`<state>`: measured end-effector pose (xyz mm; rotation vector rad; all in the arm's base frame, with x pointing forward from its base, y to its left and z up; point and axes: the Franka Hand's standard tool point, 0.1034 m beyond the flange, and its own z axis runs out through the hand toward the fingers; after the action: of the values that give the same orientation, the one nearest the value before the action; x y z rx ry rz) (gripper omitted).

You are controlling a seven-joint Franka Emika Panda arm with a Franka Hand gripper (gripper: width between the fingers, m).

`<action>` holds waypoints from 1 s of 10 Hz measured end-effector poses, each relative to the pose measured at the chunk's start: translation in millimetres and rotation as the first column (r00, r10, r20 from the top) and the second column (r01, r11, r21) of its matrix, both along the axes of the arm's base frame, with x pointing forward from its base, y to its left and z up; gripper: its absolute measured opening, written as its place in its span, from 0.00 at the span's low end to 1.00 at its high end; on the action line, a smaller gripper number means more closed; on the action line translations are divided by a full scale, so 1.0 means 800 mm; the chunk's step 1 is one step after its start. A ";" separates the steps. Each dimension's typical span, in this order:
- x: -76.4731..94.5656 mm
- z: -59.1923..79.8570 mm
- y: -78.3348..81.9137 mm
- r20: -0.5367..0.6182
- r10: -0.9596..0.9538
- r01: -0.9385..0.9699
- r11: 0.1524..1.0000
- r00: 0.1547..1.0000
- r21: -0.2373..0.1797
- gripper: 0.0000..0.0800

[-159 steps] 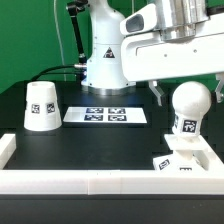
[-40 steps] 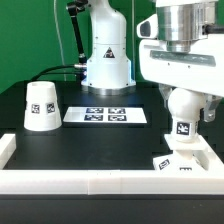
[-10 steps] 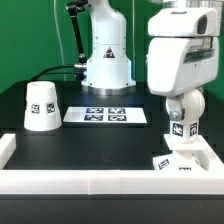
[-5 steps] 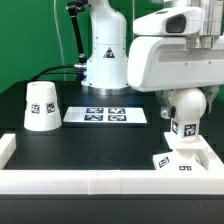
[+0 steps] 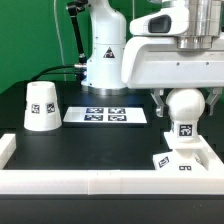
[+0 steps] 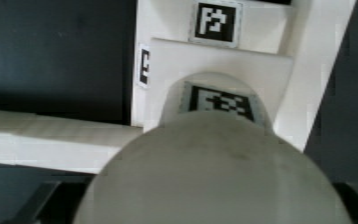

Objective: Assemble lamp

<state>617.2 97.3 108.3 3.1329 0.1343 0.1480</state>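
The round white bulb (image 5: 186, 106) stands upright on its neck in the flat angular base block (image 5: 181, 160) at the exterior view's right, near the front wall. My gripper (image 5: 186, 104) is lowered over the bulb, one finger on each side, closed on it. In the wrist view the bulb (image 6: 202, 165) fills the space between the dark fingers of my gripper (image 6: 197, 205), and the tagged base (image 6: 247, 60) lies beyond it. The cone shade (image 5: 40, 106) stands alone at the exterior view's left.
The marker board (image 5: 105, 115) lies in the middle of the black table. The robot pedestal (image 5: 104, 55) stands behind it. A low white wall (image 5: 90, 182) runs along the front, with a raised corner (image 5: 6, 150) at the exterior view's left.
My wrist has turned over the last second, and the bulb has turned with it. Earlier the gripper came a little lower over the bulb.
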 end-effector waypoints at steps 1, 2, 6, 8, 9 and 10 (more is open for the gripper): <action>0.000 0.000 0.000 -0.001 -0.079 0.079 0.997 0.997 0.008 0.72; -0.003 -0.003 -0.001 -0.009 -0.214 0.214 0.977 0.977 0.021 0.72; -0.008 -0.005 0.003 -0.045 -0.570 0.572 0.818 0.820 0.055 0.72; -0.012 -0.005 0.006 -0.083 -0.698 0.702 0.710 0.712 0.053 0.72; -0.013 -0.005 0.008 -0.107 -0.772 0.779 0.624 0.626 0.054 0.72; -0.014 -0.006 0.008 -0.124 -0.820 0.829 0.556 0.558 0.057 0.72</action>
<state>606.4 103.6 103.4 2.8923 -1.3867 0.0061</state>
